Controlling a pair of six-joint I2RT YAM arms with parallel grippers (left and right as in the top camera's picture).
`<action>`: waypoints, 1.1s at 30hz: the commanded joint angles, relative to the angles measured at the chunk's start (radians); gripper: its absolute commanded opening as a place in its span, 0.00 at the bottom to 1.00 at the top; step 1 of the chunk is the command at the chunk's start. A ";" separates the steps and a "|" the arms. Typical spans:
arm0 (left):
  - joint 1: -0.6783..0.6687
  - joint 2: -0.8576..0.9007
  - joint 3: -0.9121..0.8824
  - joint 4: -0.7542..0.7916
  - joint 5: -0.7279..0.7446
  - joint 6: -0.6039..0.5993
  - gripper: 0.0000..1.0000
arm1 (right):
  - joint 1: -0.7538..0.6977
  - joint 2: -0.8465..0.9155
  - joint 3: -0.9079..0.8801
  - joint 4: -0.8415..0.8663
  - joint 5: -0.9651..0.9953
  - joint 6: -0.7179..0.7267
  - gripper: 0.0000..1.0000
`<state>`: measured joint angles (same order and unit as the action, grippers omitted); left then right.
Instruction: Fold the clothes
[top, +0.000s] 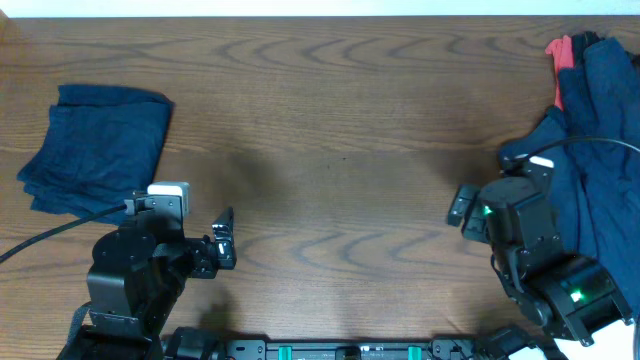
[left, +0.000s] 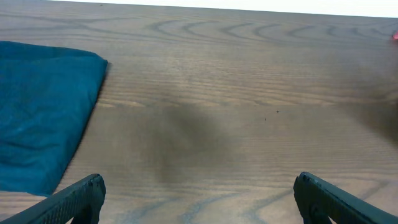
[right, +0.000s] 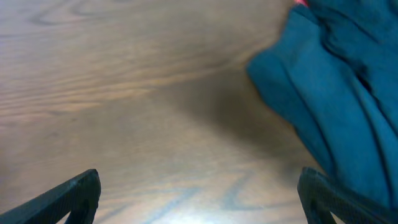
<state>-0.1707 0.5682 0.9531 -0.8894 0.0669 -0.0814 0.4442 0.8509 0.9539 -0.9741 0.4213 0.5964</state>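
A folded dark navy garment (top: 95, 145) lies flat at the table's left; it also shows in the left wrist view (left: 43, 112). A heap of unfolded navy clothes (top: 600, 150) with a coral-red piece (top: 560, 52) lies at the right edge; its near fold shows in the right wrist view (right: 336, 99). My left gripper (top: 225, 240) is open and empty, right of the folded garment, with bare table between its fingers (left: 199, 199). My right gripper (top: 463, 210) is open and empty, just left of the heap (right: 199, 199).
The wooden table (top: 340, 130) stretches between the two garments. A black cable (top: 50, 230) runs from the left arm toward the left edge. Another cable (top: 590, 142) arcs over the heap on the right.
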 joint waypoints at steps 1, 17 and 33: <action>0.001 0.000 -0.011 0.003 -0.016 -0.008 0.98 | -0.078 -0.021 -0.007 -0.003 -0.032 0.015 0.99; 0.001 0.000 -0.011 0.003 -0.016 -0.009 0.98 | -0.348 -0.381 -0.521 0.652 -0.375 -0.327 0.99; 0.001 0.000 -0.011 0.003 -0.016 -0.009 0.98 | -0.354 -0.834 -0.949 1.019 -0.377 -0.397 0.99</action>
<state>-0.1707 0.5686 0.9455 -0.8886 0.0669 -0.0811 0.1047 0.0776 0.0475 0.0498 0.0513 0.2222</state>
